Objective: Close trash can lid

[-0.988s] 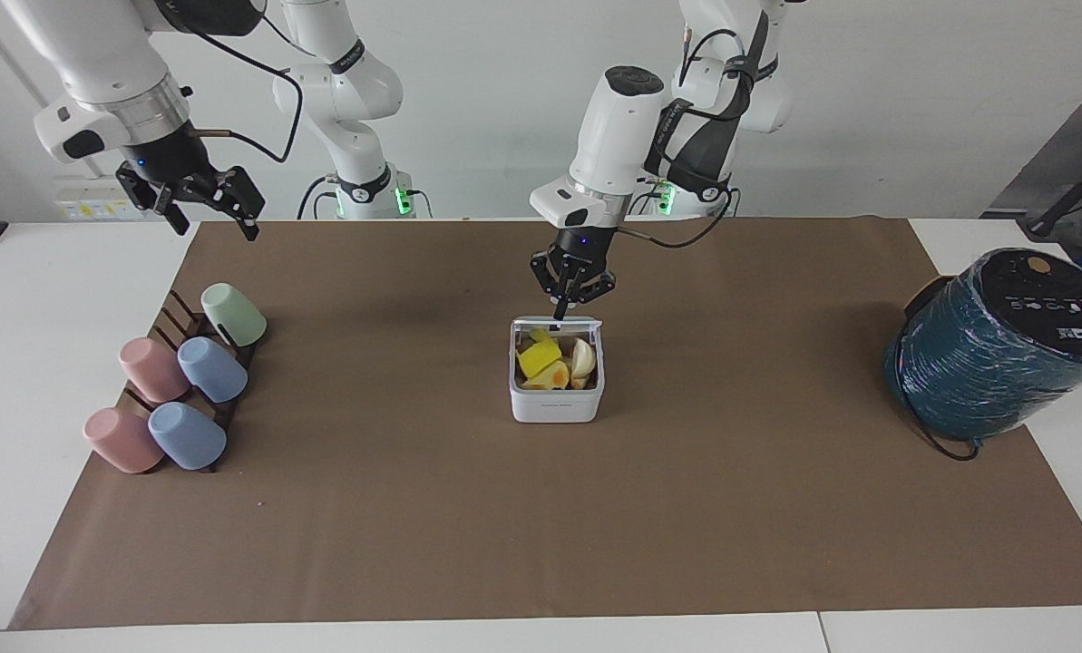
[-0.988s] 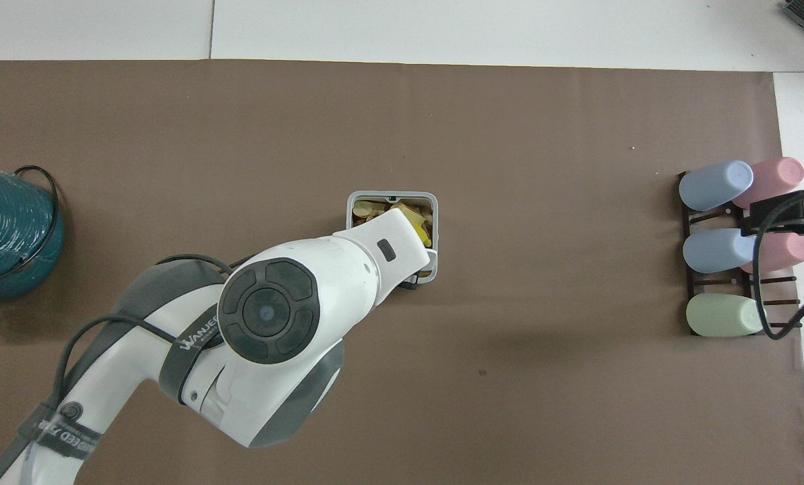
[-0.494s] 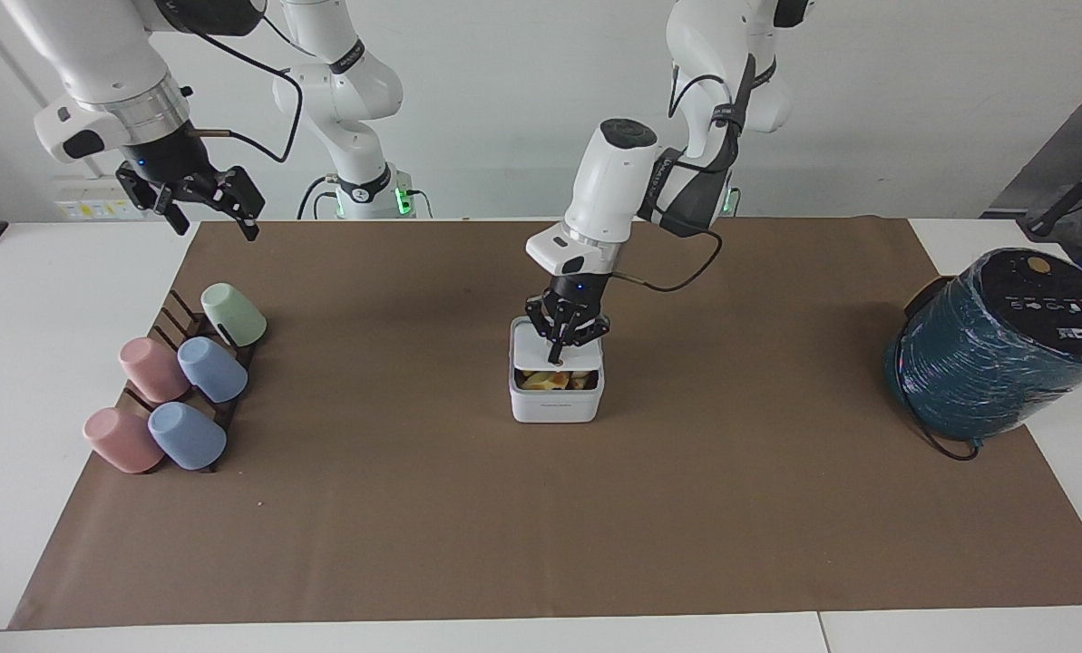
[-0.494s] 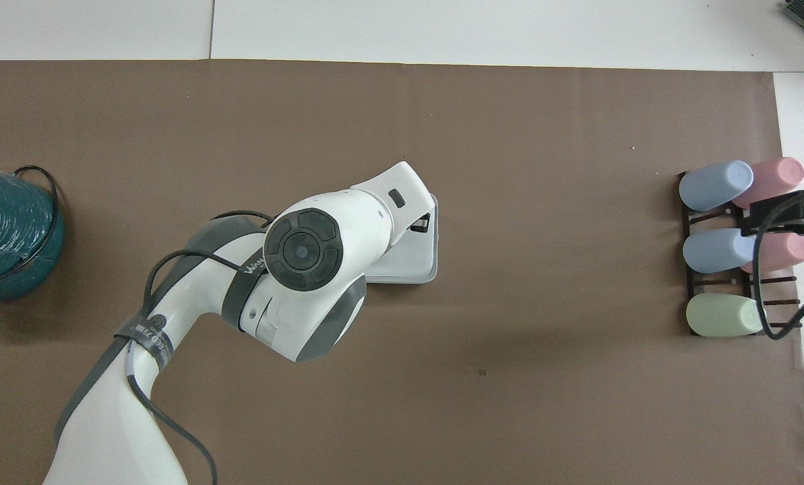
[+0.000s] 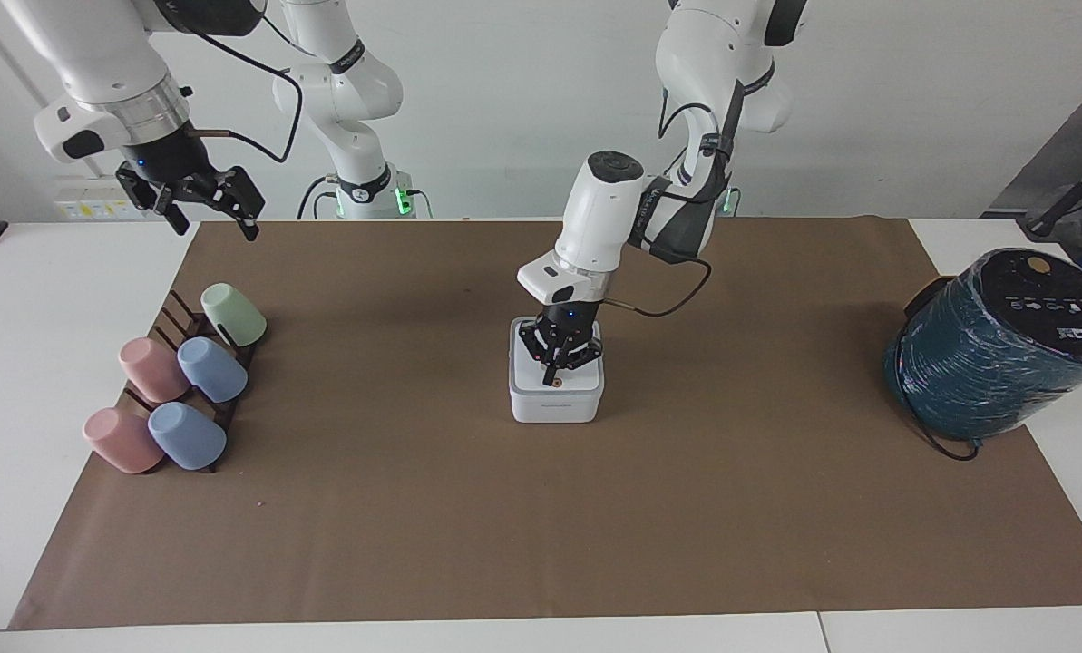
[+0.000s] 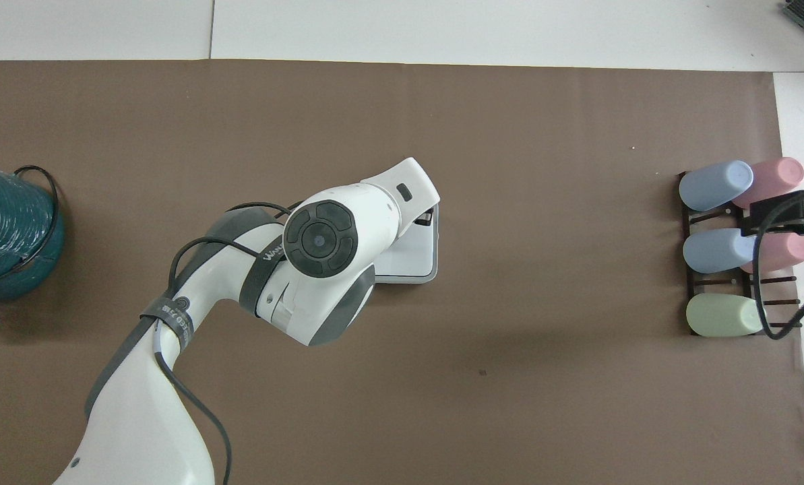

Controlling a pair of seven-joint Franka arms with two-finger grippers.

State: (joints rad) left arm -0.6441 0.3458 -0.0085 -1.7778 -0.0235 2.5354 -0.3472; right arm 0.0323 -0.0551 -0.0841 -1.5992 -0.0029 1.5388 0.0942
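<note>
The small white trash can (image 5: 556,405) stands mid-table on the brown mat. Its white lid (image 5: 579,376) lies flat on the can, and the orange-brown dot (image 5: 558,384) faces up. The contents are hidden. My left gripper (image 5: 552,372) points down with its fingers together, the tip resting on the lid just beside the dot. In the overhead view the left arm covers most of the lid (image 6: 416,259), and only a black part of the gripper (image 6: 426,219) shows. My right gripper (image 5: 203,207) waits open and empty in the air over the cup rack at the mat's edge.
A dark rack (image 5: 174,319) holds several pastel cups at the right arm's end of the table. A large teal-wrapped cylinder with a black top (image 5: 994,349) and its cable stands at the left arm's end. The brown mat (image 5: 541,526) covers the table.
The lid has swung from upright down to flat on the can, hiding the yellow contents. My left gripper has followed it down and forward. The right arm has not moved.
</note>
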